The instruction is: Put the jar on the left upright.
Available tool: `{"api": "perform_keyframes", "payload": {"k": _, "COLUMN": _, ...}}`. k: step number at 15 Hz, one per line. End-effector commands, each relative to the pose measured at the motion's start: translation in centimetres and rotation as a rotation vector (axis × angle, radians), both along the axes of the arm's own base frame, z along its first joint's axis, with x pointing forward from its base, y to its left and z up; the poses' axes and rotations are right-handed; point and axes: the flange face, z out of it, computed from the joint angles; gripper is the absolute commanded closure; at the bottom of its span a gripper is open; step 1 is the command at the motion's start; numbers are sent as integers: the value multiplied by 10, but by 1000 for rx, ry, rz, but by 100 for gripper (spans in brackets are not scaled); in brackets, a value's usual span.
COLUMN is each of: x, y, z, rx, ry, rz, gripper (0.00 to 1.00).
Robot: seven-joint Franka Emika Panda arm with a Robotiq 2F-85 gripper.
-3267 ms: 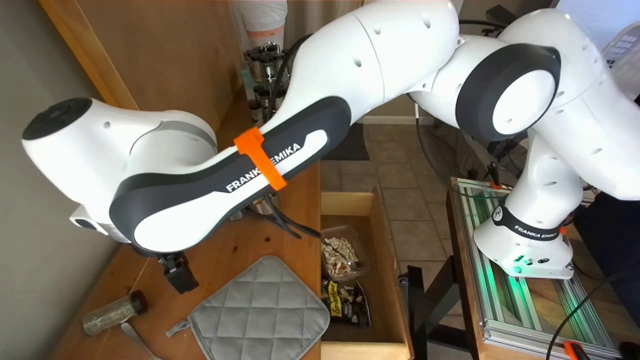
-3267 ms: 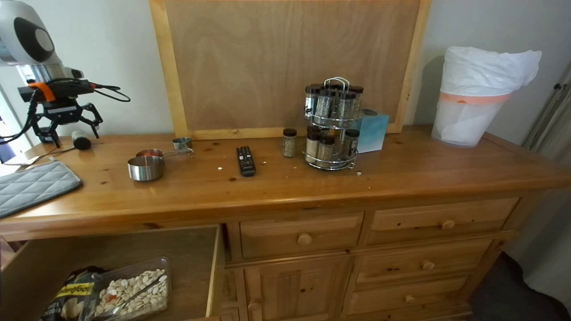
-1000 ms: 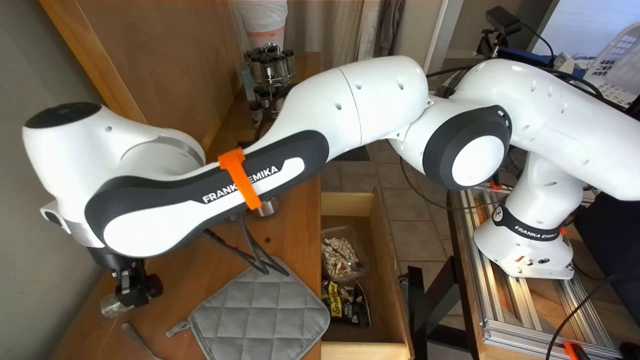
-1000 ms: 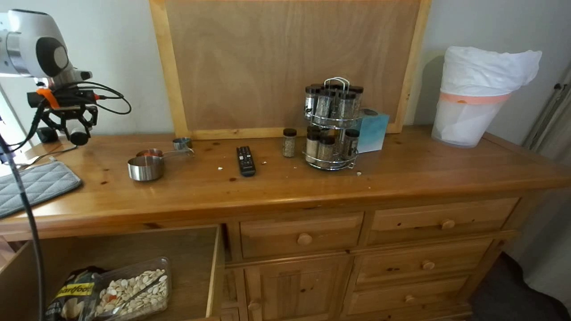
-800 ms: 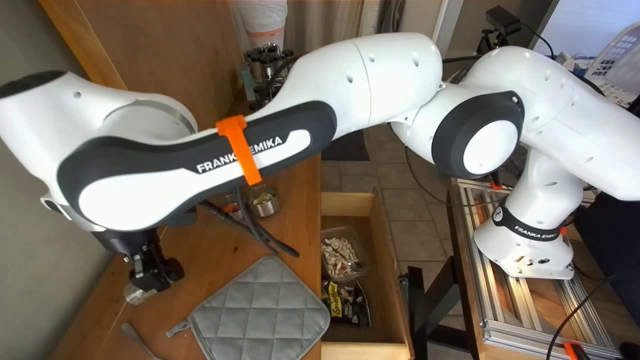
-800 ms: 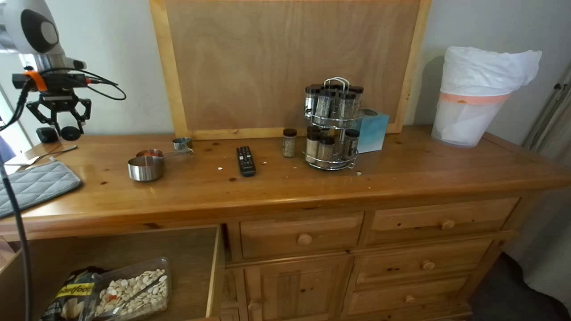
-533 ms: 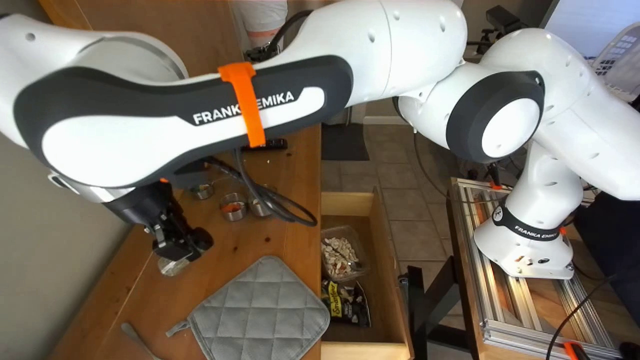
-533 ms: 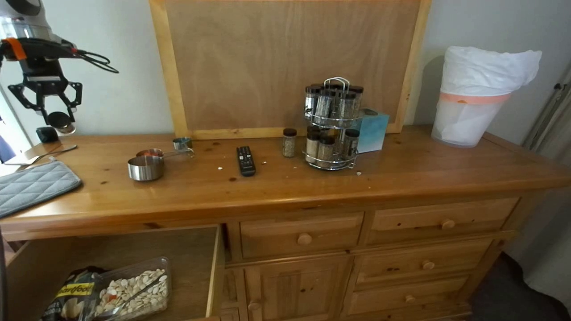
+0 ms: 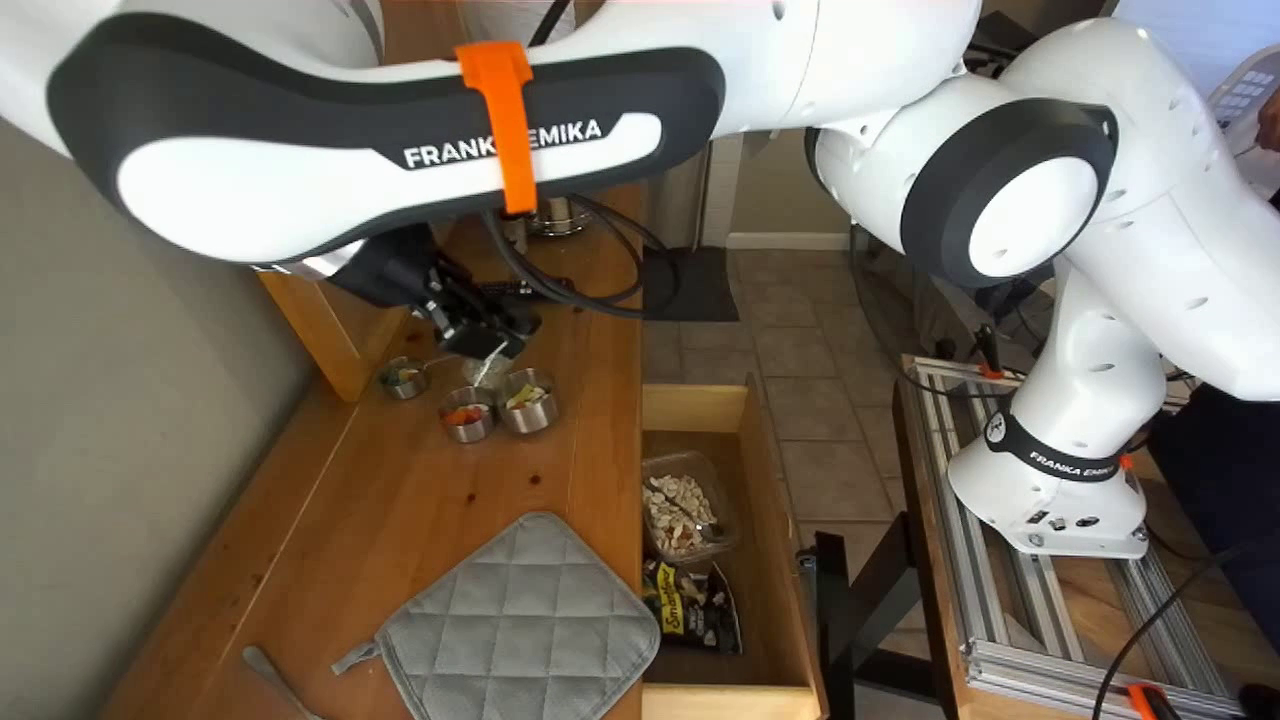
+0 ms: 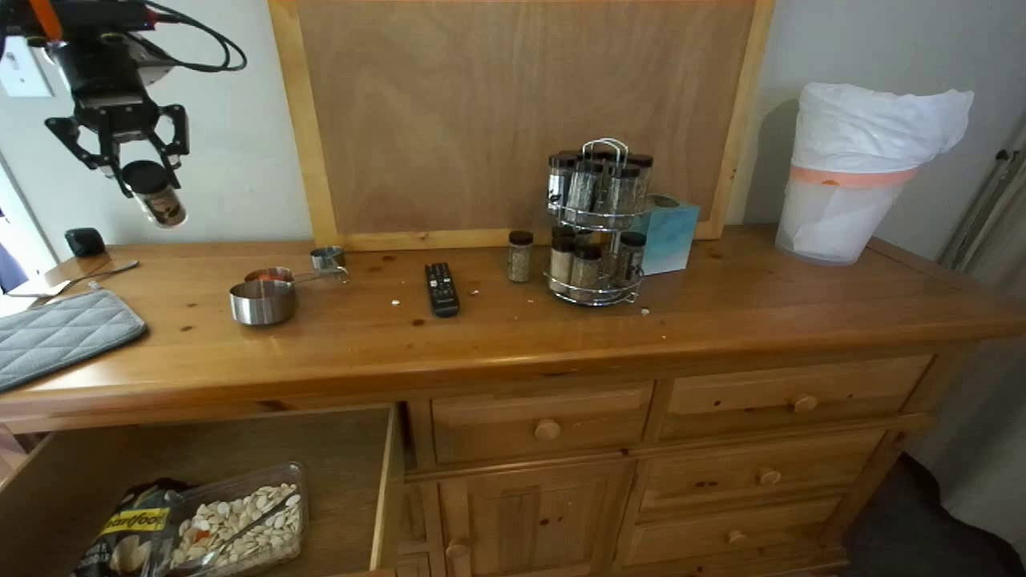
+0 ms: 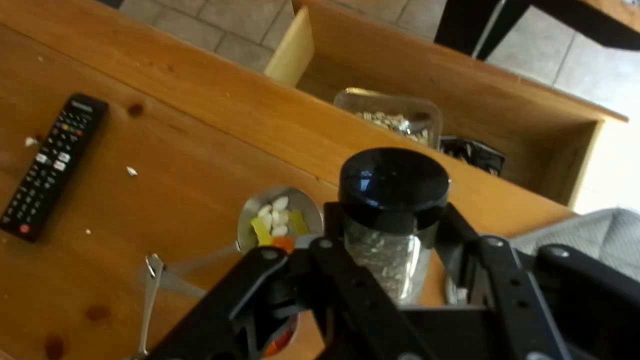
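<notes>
The jar (image 10: 164,207) is a small clear cylinder with a black lid and greyish contents. My gripper (image 10: 151,187) is shut on it just below the lid, holding it in the air above the wooden top. It hangs tilted, lid upper left and base lower right in this exterior view. In another exterior view the glass (image 9: 486,370) shows under the gripper (image 9: 492,338), lined up with the metal cups. The wrist view shows the jar's black lid (image 11: 394,182) between the two fingers (image 11: 334,220).
Three metal cups, one of them the large cup (image 10: 263,301), stand below. Also on the top are a remote (image 10: 442,289), a lone spice jar (image 10: 519,258), a spice rack (image 10: 595,224), a grey quilted pad (image 9: 525,620) and a spoon handle (image 9: 270,675). An open drawer (image 9: 775,600) juts out in front.
The jar lay on its side on the wooden top, with the gripper above it. The gripper took hold, lifted it and carried it along the top towards the cups, turning it more upright.
</notes>
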Motion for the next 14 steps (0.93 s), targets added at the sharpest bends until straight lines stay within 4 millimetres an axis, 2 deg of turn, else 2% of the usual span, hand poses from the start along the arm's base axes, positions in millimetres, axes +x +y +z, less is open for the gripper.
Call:
{"api": "perform_keyframes", "payload": {"k": 1, "x": -5, "y": -47, "z": -2, "rx": -136, "ry": 136, "rz": 37, "gripper": 77}}
{"api": "perform_keyframes", "payload": {"k": 4, "x": -3, "y": -87, "z": -15, "rx": -202, "ry": 261, "rz": 93, "gripper": 77}}
{"api": "perform_keyframes", "payload": {"k": 5, "x": 5, "y": -68, "z": -18, "rx": -157, "ry": 176, "rz": 58, "gripper": 77}}
{"api": "perform_keyframes", "payload": {"k": 6, "x": 7, "y": -76, "z": -23, "rx": -163, "ry": 191, "rz": 57, "gripper": 52}}
{"api": "perform_keyframes", "payload": {"k": 14, "x": 6, "y": -69, "z": -25, "rx": -163, "ry": 187, "rz": 64, "gripper": 52}}
